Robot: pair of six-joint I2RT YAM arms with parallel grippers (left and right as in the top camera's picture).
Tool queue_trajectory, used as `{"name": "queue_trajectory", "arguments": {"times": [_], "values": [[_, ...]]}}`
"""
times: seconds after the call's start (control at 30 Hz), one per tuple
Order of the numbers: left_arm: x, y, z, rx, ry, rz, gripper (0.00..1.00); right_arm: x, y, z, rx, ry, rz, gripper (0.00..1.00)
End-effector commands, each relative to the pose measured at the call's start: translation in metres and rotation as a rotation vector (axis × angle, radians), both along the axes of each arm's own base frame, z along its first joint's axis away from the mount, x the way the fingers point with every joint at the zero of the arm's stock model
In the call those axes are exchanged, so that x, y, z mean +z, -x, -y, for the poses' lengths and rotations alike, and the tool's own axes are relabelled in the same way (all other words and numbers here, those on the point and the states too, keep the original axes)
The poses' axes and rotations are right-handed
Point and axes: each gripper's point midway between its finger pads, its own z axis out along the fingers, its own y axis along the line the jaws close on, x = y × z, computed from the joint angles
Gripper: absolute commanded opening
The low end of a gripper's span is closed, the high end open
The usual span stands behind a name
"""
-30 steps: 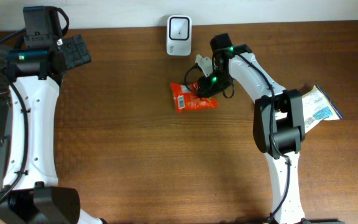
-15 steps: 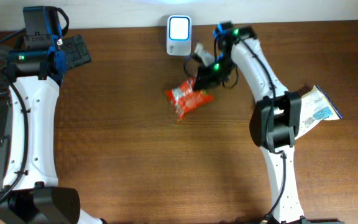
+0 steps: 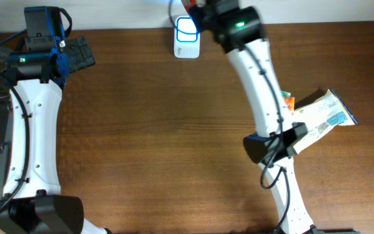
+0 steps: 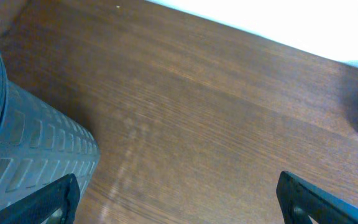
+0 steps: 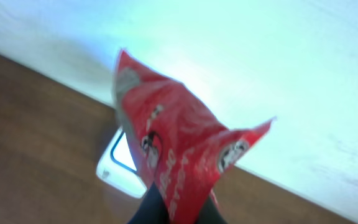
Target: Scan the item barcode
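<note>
Big swing of the right arm (image 3: pixel 258 71) inside the last second: off mid-table (image 3: pixel 141 149), now stretched to the far edge, over the white scanner (image 3: pixel 187 36). Took the red snack packet (image 5: pixel 173 165) along. Gone from the wood where it lay a second ago, now hanging in the air right in front of the scanner, with the scanner face just behind its lower left edge in wrist view. Reads as pick done, presentation step under way. Can't tell whether the barcode side faces the window.

Second packet (image 3: pixel 326 117) lying at the right edge, not in play.

Right gripper (image 5: pixel 176 210): pinched almost fully closed on the red packet's bottom edge, only thin film between the fingers.

Left gripper (image 4: pixel 179 202): parked at far left, spread wide, holding and touching nothing, bare wood below, grey ribbed container (image 4: pixel 36 155) beside.
</note>
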Motion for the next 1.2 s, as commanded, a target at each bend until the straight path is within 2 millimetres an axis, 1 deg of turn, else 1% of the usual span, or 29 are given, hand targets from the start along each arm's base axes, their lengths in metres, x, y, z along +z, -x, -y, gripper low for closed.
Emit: {"name": "queue_trajectory", "arguments": {"times": [0.0, 0.03, 0.07, 0.13, 0.17, 0.27, 0.43, 0.57, 0.67, 0.8, 1.17], "values": [[0.018, 0.003, -0.001, -0.007, -0.018, 0.038, 0.99, -0.012, -0.016, 0.003, -0.079, 0.332, 0.102, 0.04], [0.018, 0.003, -0.001, -0.007, -0.018, 0.038, 0.99, -0.022, -0.024, -0.005, -0.054, 0.445, 0.137, 0.04], [0.018, 0.003, -0.001, -0.007, -0.018, 0.038, 0.99, -0.031, -0.030, -0.011, -0.043, 0.509, 0.162, 0.04], [0.018, 0.003, -0.001, -0.007, -0.018, 0.038, 0.99, -0.040, -0.040, -0.013, -0.062, 0.607, 0.218, 0.04], [0.018, 0.003, -0.001, -0.007, -0.018, 0.038, 0.99, -0.044, -0.044, -0.015, -0.060, 0.637, 0.243, 0.04], [0.018, 0.003, -0.001, -0.007, -0.018, 0.038, 0.99, -0.046, -0.049, -0.019, -0.032, 0.700, 0.281, 0.04], [0.018, 0.003, -0.001, -0.007, -0.018, 0.038, 0.99, -0.051, -0.050, -0.027, 0.017, 0.694, 0.282, 0.04], [0.018, 0.003, -0.001, -0.007, -0.018, 0.038, 0.99, -0.059, -0.054, -0.036, 0.085, 0.752, 0.293, 0.04], [0.018, 0.003, -0.001, -0.007, -0.018, 0.038, 0.99, -0.068, -0.063, -0.032, 0.076, 0.765, 0.309, 0.04], [0.018, 0.003, -0.001, -0.007, -0.018, 0.038, 0.99, -0.077, -0.066, -0.033, 0.079, 0.765, 0.306, 0.04], [0.018, 0.003, -0.001, -0.007, -0.018, 0.038, 0.99, -0.074, -0.066, -0.033, 0.067, 0.763, 0.315, 0.04]]}}
